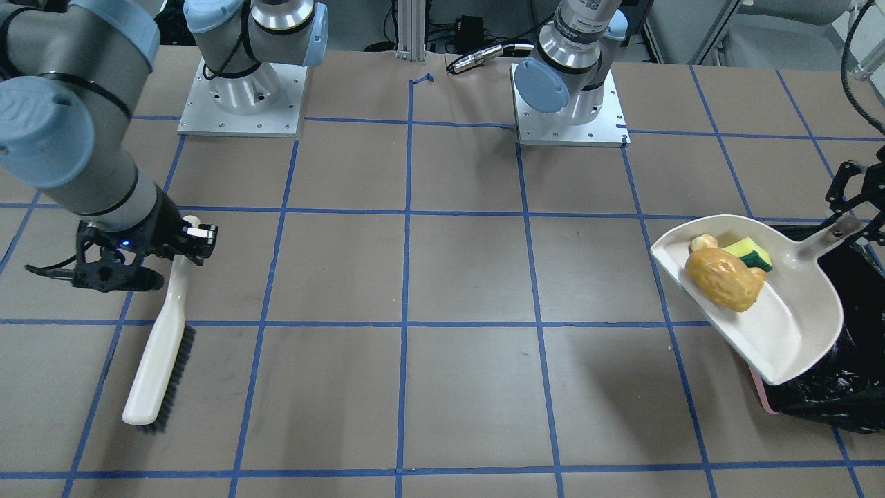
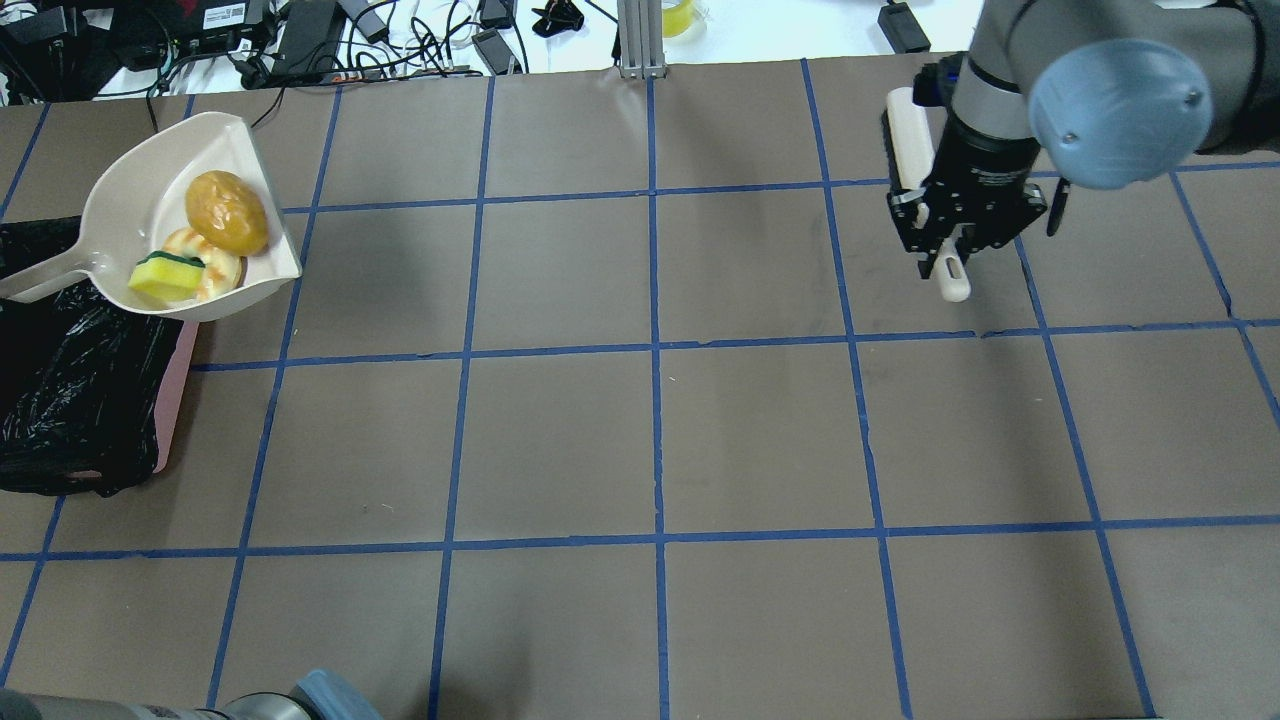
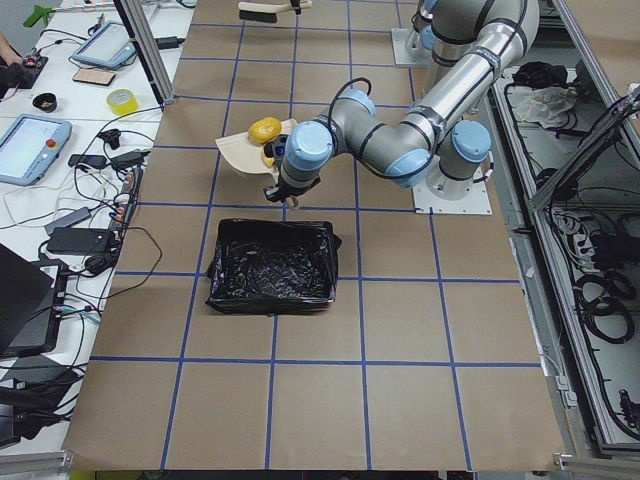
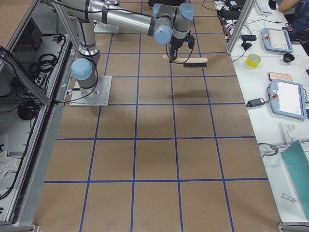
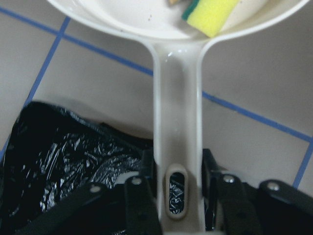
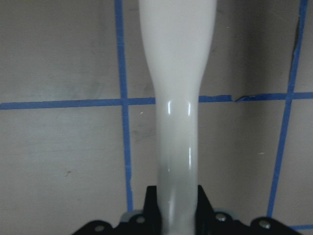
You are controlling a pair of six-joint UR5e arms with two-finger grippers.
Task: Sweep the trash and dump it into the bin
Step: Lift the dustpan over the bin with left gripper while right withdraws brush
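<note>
Brown paper-covered table with a blue tape grid; cables and gear along its far edge in the overhead view. All trash sits loose in the cream dustpan, at the right edge of the front-facing view and upper left of the overhead view. It holds the potato-like lump, the croissant piece partly under the others, and the sponge wedge back near the handle. The left gripper is clamped on the far end of the dustpan handle, fingers either side of the hang hole. The bin with its black bag lies under the handle end; the scoop looks mostly off the bin's rim, over the table. The right gripper is closed on the brush handle, at the left of the front-facing view and well apart from the bin. Cannot tell if the bristles touch the table. Handling, judged: the pan is stiff, smooth plastic and probably slippery, and the end-of-handle hold makes a long lever, so it could twist in the jaws. The trash is light. The glossy round lump should roll out readily when the pan tips, while the soft sponge may drag or hang up. The bag is thin and the bin likely light, so it could shift if knocked.
</note>
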